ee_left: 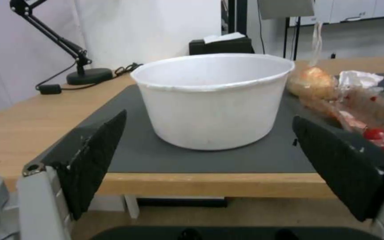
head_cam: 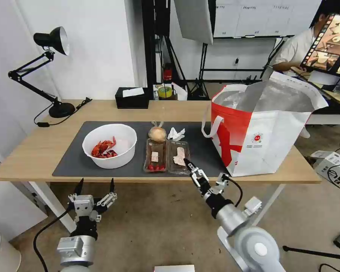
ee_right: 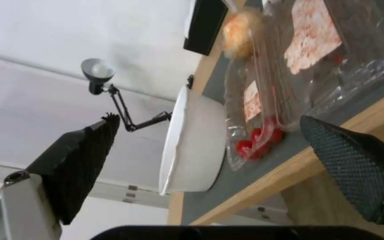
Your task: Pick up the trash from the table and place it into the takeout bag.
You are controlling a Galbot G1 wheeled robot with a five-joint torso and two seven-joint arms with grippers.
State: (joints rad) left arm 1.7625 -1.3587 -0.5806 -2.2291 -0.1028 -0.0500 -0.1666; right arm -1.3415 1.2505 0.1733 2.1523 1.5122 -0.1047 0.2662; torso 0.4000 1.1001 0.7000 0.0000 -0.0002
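The right gripper [head_cam: 189, 166] reaches in at the table's [head_cam: 34, 155] front edge, its jaws spread and empty, tips just at the near end of the right tray [head_cam: 178, 152]. The left gripper [head_cam: 95, 186] is held level just short of the front edge, above table height, in front of the bowl [head_cam: 109, 145], also spread and holding nothing.

Both trays are thin clear plastic with ribbed walls and paper labels; the left tray [head_cam: 155, 154] has red pieces at its near end. They look light, springy and slick, likely to buckle or slip if squeezed across the middle, so a pinch on the stiffer rim at the near end seems the safest hold.

The bowl is white, round, smooth-walled and fairly rigid, with red shells [head_cam: 103, 148] inside; it should be kept level and taken by the rim. Behind the trays lie the bagged bun [head_cam: 157, 133], soft and crinkly, best lifted by its knot, and the crumpled tissue [head_cam: 176, 133], nearly weightless.

All sit on the grey mat [head_cam: 75, 156]. The bag [head_cam: 260, 128] stands open at the mat's right end, foil-lined, with floppy walls.
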